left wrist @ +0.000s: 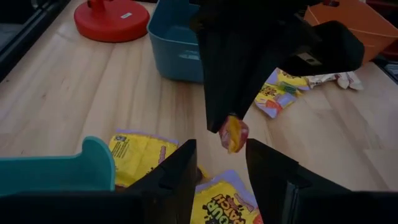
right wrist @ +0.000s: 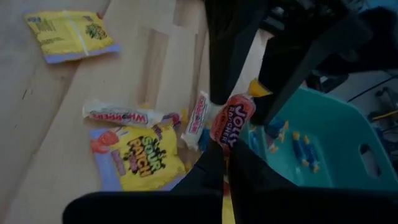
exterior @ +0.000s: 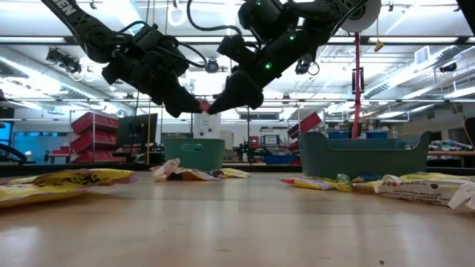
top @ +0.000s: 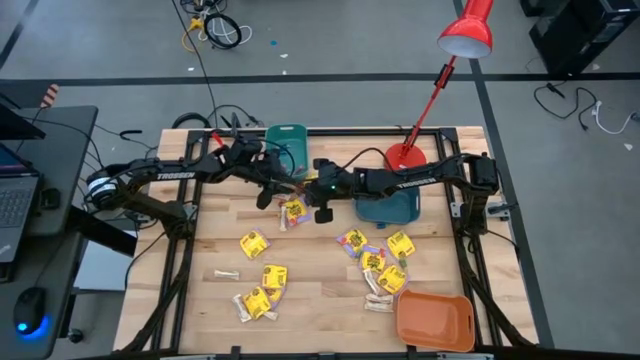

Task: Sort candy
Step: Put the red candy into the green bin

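A small wrapped candy (right wrist: pixel 232 118) is pinched at its twisted end by the clenched right tool (right wrist: pixel 227 149). It is judged light, hard-centred and crinkly; the free end is best taken by the released left tool (left wrist: pixel 221 163).

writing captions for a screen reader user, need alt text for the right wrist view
The right end effector is shut on a small Jolly Rancher candy, with the left end effector open around it. Below lie a yellow Sour Patch packet, a Whoppers stick and a teal bin.

Candy (top: pixel 255 244) scattered between bins (top: pixel 434 319)
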`<state>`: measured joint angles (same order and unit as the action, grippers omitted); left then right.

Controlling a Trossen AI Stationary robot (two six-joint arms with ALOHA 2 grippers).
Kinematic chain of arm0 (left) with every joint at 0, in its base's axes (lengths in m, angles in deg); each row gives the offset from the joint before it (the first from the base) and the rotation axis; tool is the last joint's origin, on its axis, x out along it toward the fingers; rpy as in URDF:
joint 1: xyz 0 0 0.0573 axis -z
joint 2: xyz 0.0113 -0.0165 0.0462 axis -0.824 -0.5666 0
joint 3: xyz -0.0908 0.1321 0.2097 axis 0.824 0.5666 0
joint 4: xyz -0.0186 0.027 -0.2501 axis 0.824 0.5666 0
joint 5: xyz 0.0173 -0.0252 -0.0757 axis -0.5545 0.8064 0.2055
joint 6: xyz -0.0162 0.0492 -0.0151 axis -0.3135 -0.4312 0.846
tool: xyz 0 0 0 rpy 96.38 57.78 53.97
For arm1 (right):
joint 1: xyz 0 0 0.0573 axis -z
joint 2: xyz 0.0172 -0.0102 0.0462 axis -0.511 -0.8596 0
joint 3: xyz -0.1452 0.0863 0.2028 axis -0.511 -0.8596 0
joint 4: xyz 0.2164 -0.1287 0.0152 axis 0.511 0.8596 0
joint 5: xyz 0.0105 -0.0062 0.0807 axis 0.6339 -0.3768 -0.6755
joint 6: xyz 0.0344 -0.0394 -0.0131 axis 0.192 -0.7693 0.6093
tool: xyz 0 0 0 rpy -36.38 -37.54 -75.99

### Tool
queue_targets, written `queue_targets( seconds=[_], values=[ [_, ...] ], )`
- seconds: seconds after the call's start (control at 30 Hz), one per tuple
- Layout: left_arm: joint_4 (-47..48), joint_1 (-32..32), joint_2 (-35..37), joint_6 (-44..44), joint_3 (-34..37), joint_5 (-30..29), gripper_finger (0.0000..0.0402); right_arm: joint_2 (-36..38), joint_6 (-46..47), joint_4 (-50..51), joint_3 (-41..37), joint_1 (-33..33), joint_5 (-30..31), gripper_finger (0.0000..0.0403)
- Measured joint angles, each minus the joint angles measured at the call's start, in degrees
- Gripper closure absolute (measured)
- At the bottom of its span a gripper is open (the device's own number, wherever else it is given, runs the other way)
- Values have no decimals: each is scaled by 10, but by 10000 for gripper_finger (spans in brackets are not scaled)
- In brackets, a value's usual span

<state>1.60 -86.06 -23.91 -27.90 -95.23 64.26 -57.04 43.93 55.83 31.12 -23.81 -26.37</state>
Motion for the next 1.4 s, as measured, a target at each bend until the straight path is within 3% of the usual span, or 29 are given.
queue_targets(
  seconds=[0.77,0.9,1.17,1.4],
  values=[
    [-22,0,0,3,0,0,265,0,2,7,0,2,0,399],
    [-21,0,0,3,0,0,292,0,3,7,0,2,0,399],
    [-21,0,0,3,0,1,392,0,4,14,0,3,3,389],
    [-31,0,0,3,0,-12,400,0,28,13,0,4,30,345]
  ],
)
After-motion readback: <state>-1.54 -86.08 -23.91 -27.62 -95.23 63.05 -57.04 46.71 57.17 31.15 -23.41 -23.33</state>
